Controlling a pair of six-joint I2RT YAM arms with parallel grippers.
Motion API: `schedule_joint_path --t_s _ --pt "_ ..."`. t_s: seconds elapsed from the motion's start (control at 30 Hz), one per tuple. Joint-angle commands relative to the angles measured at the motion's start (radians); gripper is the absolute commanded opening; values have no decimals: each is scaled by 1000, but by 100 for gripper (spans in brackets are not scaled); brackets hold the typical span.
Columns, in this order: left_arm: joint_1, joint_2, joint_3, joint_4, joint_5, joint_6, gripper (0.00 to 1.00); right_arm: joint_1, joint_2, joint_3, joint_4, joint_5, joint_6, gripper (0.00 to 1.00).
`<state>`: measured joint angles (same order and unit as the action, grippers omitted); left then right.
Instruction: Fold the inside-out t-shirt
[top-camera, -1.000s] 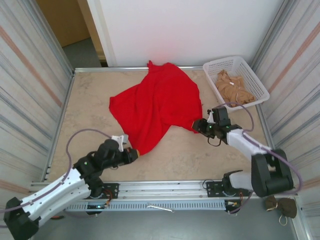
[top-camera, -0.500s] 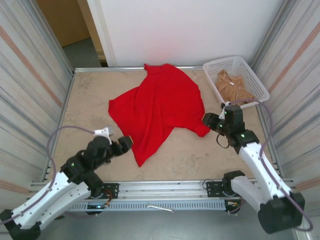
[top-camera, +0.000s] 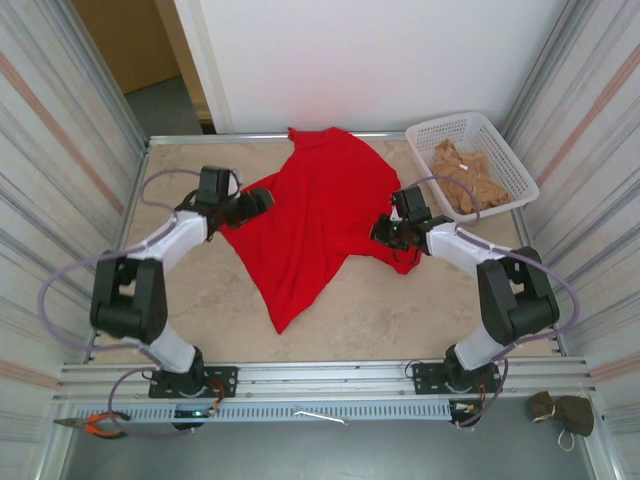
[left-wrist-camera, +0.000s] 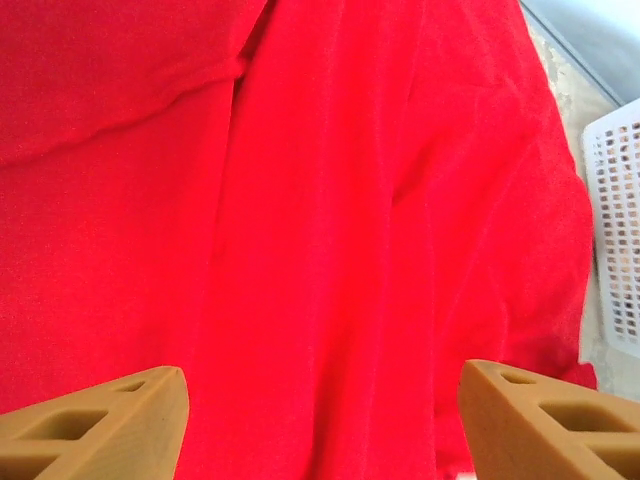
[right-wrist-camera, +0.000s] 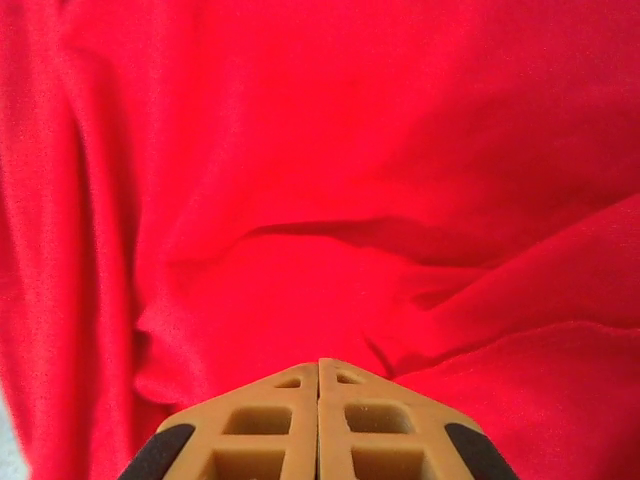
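The left arm rises from its base at the near edge, bends at the elbow over the left side of the tabletop (top-camera: 400, 320), and then reaches forward and to the right. Its forearm slopes down from the raised elbow to the claw. The left claw (top-camera: 258, 198) is at the far left edge of the t-shirt (top-camera: 320, 210). It is open: in the left wrist view its two tan fingers (left-wrist-camera: 100, 420) stand wide apart with only red cloth below them, and they grip nothing.

The right arm goes up from its base on the right, folds at the elbow, and stretches to the left. The right claw (top-camera: 385, 232) is on the right side of the t-shirt, near a small flap of cloth that sticks out there. It is closed: in the right wrist view the fingers (right-wrist-camera: 270, 420) press together with no gap. I cannot tell whether any cloth is pinched between them.

The red t-shirt lies spread but wrinkled in the middle and far part of the tabletop. Its long axis runs from the far edge toward the near edge. The wide part is far, and it narrows to a pointed end that points toward the arms' bases.

The tabletop is pale beige with a stone pattern and a metal frame. A white basket (top-camera: 500, 150) with a tan cloth (top-camera: 465, 178) in it stands at the far right corner. Striped panels close both sides, and a white wall is behind.
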<state>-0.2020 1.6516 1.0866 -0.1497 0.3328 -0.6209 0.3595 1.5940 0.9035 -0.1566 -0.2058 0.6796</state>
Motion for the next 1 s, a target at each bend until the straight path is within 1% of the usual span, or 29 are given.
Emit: schedule_joint_path --t_s 0.0,0.07,0.13,0.23,0.33,0.47,0.6,0.7,0.77,0.8,0.87,0.97 --pt "29 114 90 -12 46 60 71 -11 38 -2 17 40 46 3" --pt "54 186 128 -18 58 49 71 -30 47 -37 18 46 69 0" --pt "80 235 151 -34 57 43 70 -52 44 -73 20 42 82 0" --pt "128 273 146 -38 67 20 69 -88 22 -122 11 49 88 0" --pt "164 266 94 -23 67 -11 69 -130 7 -138 -8 49 81 0" --pt "193 217 -14 -11 52 -58 68 -178 24 -109 -54 39 74 0" --pt "203 154 -111 -16 45 -77 67 -192 63 -49 -93 26 55 0" --pt "215 80 -225 24 60 -137 67 -191 108 12 -134 21 35 0" --pt "243 -6 -366 112 71 -248 67 -190 137 47 -151 19 24 0" --pt "254 -66 -461 180 75 -320 67 -189 158 68 -160 19 18 1" --pt "263 -176 -610 245 63 -435 67 -189 198 109 -176 12 9 1" --pt "253 -361 -771 236 45 -525 66 -185 264 174 -205 17 -1 1"
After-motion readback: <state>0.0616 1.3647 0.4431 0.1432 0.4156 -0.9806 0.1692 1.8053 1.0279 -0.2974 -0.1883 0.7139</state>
